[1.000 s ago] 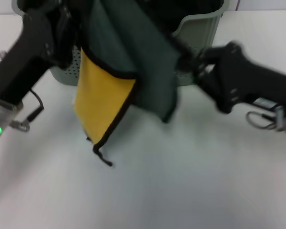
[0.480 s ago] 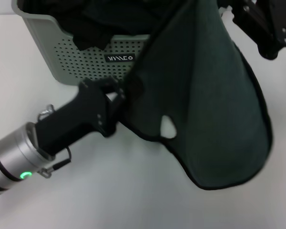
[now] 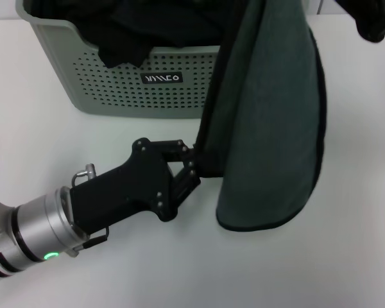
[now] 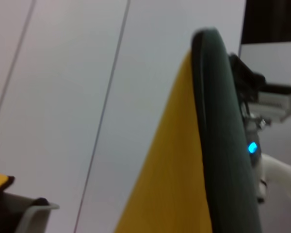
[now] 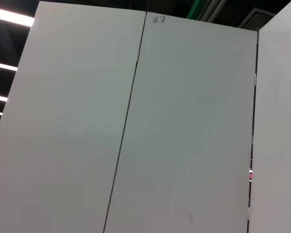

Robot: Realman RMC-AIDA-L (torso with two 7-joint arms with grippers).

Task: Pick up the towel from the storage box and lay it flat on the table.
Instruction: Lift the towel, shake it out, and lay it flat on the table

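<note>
The dark green towel (image 3: pixel 269 122) hangs in the air in front of the right end of the sage-green storage box (image 3: pixel 115 83), above the white table (image 3: pixel 308 269). Its top runs out of the head view. My left gripper (image 3: pixel 191 168) is shut on the towel's black-stitched left edge, low over the table in front of the box. Only a black part of my right arm (image 3: pixel 372 19) shows at the top right corner. The left wrist view shows the towel's yellow reverse (image 4: pixel 174 184) and its green edge (image 4: pixel 223 121). The right wrist view shows wall panels and some ceiling with lights.
Black cloths (image 3: pixel 147 25) fill the box and hang over its front rim. The box has a black label with white letters (image 3: pixel 162 78). A corner of the box (image 4: pixel 34 213) and my right arm with a blue light (image 4: pixel 266 102) show in the left wrist view.
My left gripper has moved down and toward the table's front with the towel's edge. My right arm has risen almost out of the head view. The towel hangs narrower and straighter.
</note>
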